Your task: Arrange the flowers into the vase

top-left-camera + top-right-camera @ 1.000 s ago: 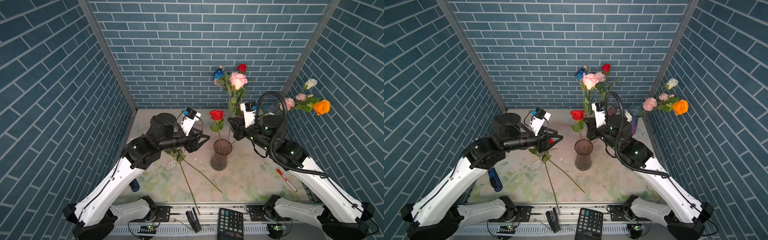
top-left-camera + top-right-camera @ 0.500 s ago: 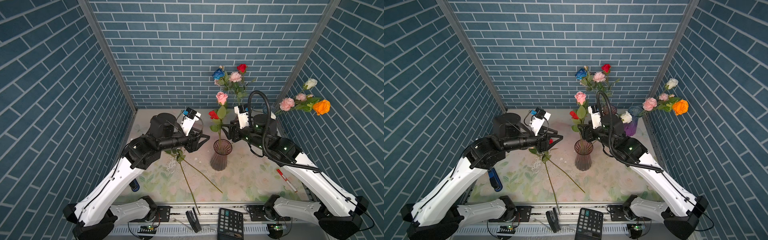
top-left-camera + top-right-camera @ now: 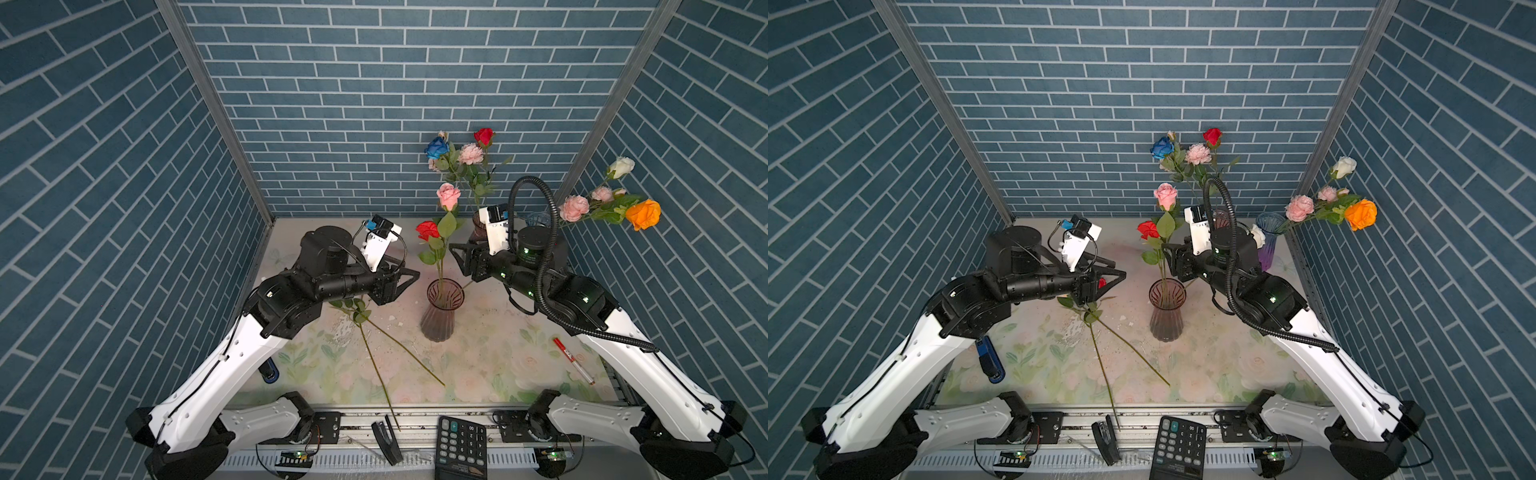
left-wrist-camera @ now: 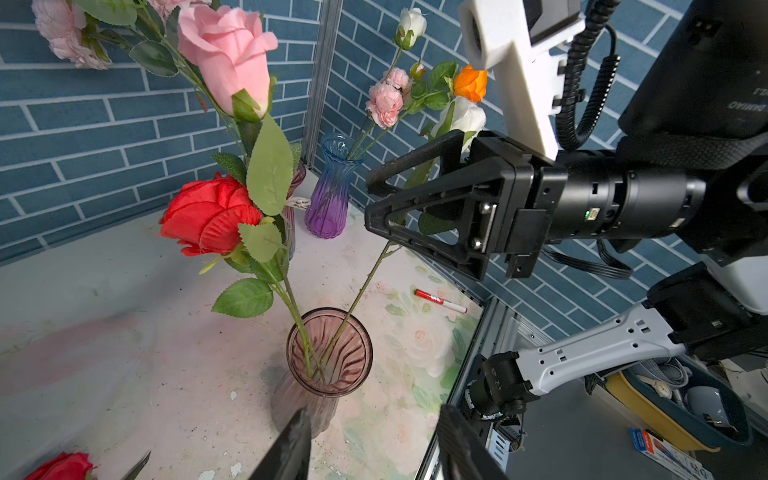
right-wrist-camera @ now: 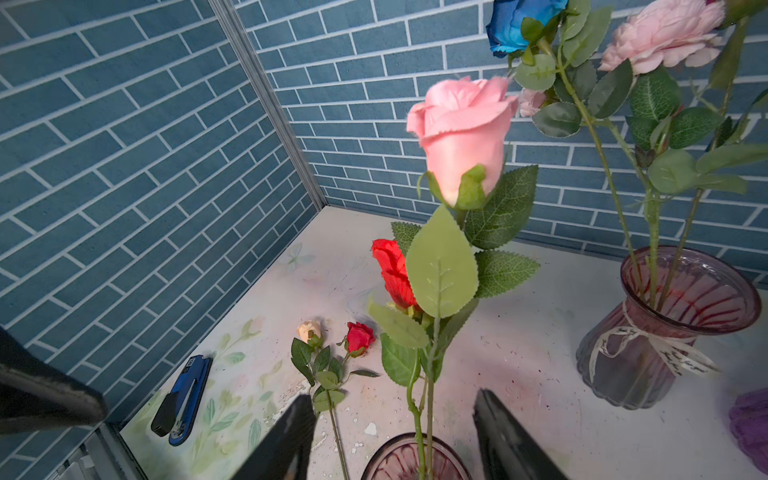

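- left arm [image 3: 216, 374]: white moulded link shells, black cylindrical joint housings, thin black cable clipped along the shell.
- right arm [image 3: 648, 374]: same finish, with a black corrugated conduit [image 4: 590, 83] and green indicator lights [image 3: 525, 250].
- left gripper [image 3: 1119, 269], right gripper [image 4: 368, 203]: matte black, hollow triangular fingers; silver screws [image 4: 478, 243] on the right one's carriage.
- wrist camera mounts [image 3: 376, 245]: white brackets; blue plug [image 3: 370, 224] on the left one.
- motor housing [image 4: 744, 104]: black, white lettering that reads upside down.
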Tool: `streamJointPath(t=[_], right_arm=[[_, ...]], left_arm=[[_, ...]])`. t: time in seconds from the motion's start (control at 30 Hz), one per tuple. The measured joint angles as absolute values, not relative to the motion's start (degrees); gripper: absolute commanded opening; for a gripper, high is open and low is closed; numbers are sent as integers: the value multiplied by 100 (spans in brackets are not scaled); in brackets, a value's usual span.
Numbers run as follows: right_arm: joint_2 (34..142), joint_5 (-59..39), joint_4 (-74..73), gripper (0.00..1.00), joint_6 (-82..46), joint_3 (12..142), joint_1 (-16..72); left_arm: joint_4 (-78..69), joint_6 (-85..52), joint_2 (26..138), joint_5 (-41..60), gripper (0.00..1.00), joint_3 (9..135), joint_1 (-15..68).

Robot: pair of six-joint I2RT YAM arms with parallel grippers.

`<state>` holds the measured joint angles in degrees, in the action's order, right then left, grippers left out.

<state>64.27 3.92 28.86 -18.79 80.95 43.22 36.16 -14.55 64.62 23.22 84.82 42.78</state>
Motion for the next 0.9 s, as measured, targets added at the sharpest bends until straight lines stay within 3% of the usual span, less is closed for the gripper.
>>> streamJointPath(t=[0.2, 0.43, 0.9], right_arm=[[7575, -148, 3905, 64, -2261, 10311, 3417], [9011, -1028, 4897, 74, -2257, 12385, 3181], [9883, -1544, 5535, 71, -2193, 12665, 3127]], left_arm=[[3616, -1459, 6462, 2320, 51, 8479, 4278], [3621, -1457, 6453, 2314, 51, 8407, 4278], [3623, -1457, 6329, 2296, 51, 8289, 4278]])
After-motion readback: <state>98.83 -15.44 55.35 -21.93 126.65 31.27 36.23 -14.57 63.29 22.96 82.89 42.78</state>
